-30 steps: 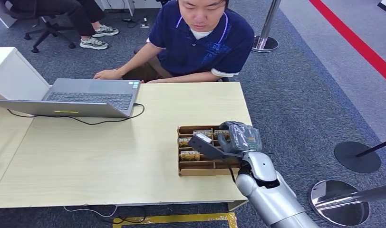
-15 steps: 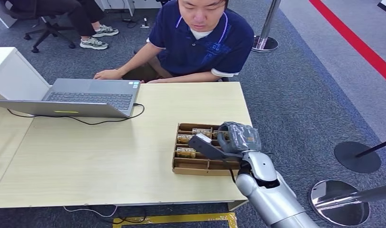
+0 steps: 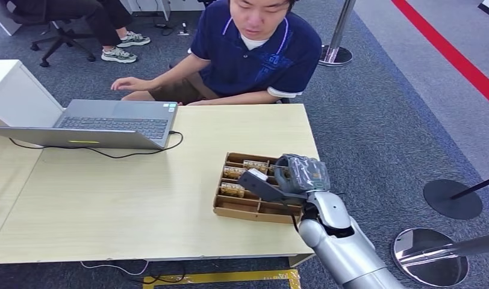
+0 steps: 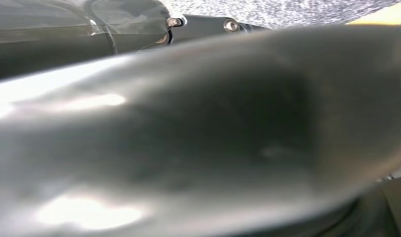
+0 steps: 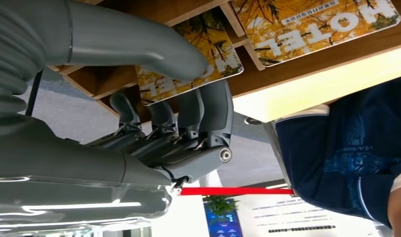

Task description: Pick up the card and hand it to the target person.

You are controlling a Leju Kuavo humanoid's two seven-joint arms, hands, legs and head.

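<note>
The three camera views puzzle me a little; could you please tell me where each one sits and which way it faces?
Head view: high on the robot, looking forward and down at the table, laptop, card box and a seated person; the silver right arm and right hand show.
Left wrist view: at the left wrist, blurred by dark body parts; a strip of carpet beyond.
Right wrist view: behind the right hand, whose thumb and fingers close around a card.
Shared: head and right wrist views both show hand, box and person.
</note>
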